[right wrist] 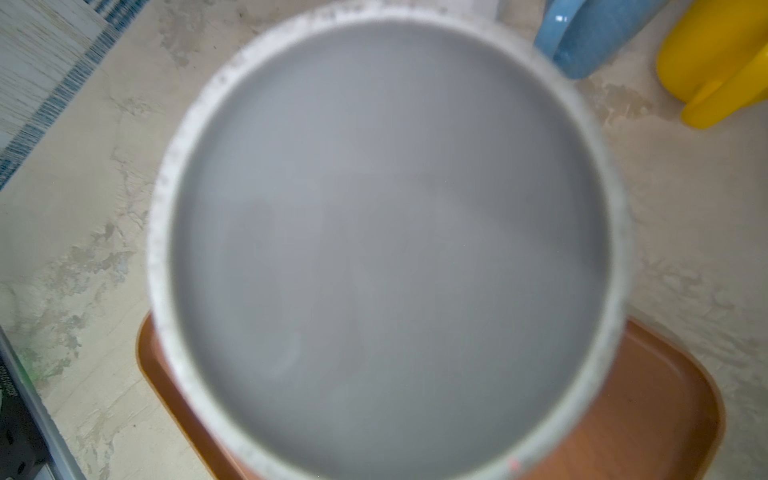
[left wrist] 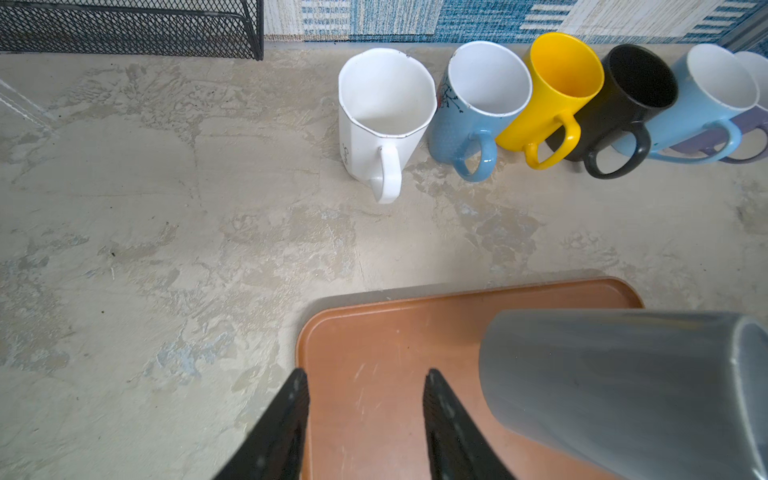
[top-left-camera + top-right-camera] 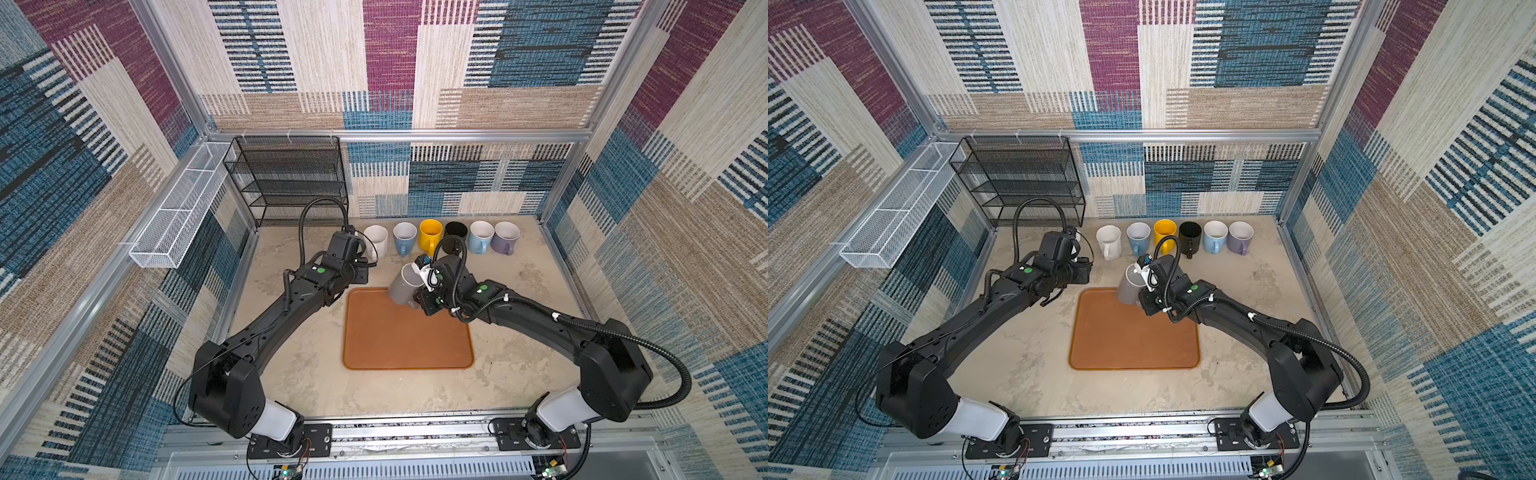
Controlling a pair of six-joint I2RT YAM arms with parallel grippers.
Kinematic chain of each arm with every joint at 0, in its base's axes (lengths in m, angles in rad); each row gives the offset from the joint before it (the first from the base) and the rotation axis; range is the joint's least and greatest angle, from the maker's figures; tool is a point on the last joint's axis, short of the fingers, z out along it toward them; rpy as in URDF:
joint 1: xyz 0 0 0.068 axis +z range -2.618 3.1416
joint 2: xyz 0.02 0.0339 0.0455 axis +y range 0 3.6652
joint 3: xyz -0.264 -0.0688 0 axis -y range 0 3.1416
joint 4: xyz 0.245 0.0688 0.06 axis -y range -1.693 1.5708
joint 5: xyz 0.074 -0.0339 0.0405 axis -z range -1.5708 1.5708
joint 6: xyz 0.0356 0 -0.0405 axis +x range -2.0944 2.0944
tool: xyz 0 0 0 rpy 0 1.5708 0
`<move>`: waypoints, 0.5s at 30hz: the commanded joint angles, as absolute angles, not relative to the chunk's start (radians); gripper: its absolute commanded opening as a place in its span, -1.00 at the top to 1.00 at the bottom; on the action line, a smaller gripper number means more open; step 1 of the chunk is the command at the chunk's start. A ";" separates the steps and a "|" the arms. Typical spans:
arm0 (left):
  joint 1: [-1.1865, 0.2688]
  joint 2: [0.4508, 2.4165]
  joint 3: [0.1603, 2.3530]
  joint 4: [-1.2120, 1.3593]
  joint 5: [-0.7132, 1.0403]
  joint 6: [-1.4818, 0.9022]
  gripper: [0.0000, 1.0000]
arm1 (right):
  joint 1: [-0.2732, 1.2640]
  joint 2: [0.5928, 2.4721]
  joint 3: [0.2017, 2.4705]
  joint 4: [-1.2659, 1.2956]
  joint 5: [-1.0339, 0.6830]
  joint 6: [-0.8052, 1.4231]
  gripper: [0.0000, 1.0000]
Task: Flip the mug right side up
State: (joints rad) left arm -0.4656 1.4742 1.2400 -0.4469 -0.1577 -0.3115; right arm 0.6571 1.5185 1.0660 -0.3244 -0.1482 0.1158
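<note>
Right tool [image 3: 419, 298] apparently grips tilted gray mug [image 3: 402, 286] over tray [image 3: 407, 340]; left tool [image 2: 365, 378] part-open.

six mugs [image 3: 430, 233] behind orange tray [image 3: 407, 336], black rack [image 3: 291, 183]

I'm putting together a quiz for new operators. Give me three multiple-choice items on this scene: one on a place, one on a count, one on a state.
1. At which part of the tray is the gray mug?
A. near edge
B. far edge
C. near right corner

2. How many mugs stand in the back row?
A. six
B. four
C. eight

3. How do the jaws of the left gripper stand?
A. shut on nothing
B. shut on the gray mug
C. apart, empty

Key:
1 B: both top views show it at the far rim.
2 A: six open rims count out there.
3 C: the left wrist view shows a gap with nothing in it.
</note>
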 commanded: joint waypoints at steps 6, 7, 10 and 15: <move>-0.466 1.419 1.212 -0.422 -0.114 -0.278 0.07 | 0.597 1.452 1.005 -0.062 -0.353 0.137 1.00; -0.466 1.413 1.208 -0.418 -0.107 -0.274 0.07 | 0.586 1.442 0.996 -0.044 -0.379 0.144 1.00; -0.466 1.392 1.192 -0.406 -0.090 -0.257 0.06 | 0.563 1.411 0.973 -0.007 -0.425 0.150 1.00; -0.465 1.364 1.186 -0.398 -0.047 -0.247 0.06 | 0.533 1.375 0.956 0.023 -0.464 0.158 1.00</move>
